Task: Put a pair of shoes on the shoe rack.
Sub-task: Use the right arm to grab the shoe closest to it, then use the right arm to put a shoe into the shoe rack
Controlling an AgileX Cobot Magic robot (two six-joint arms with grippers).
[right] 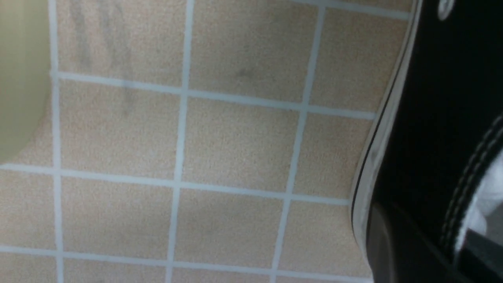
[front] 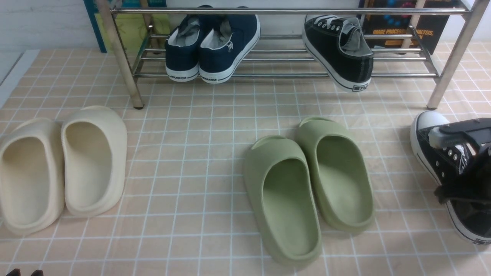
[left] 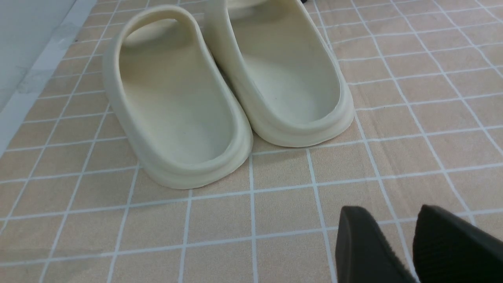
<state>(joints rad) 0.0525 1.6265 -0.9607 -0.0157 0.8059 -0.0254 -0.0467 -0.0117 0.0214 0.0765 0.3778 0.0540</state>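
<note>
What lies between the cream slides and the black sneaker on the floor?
The pair of green slides, shown in the front view.

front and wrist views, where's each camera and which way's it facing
Front view: between the arms, facing forward at shoe rack; right gripper at right edge.
Left wrist view: on left arm, tilted down at cream slides; left gripper shows, open.
Right wrist view: low, beside black sneaker; gripper unclear.
Shared: front view shows those slides and sneaker too.
</note>
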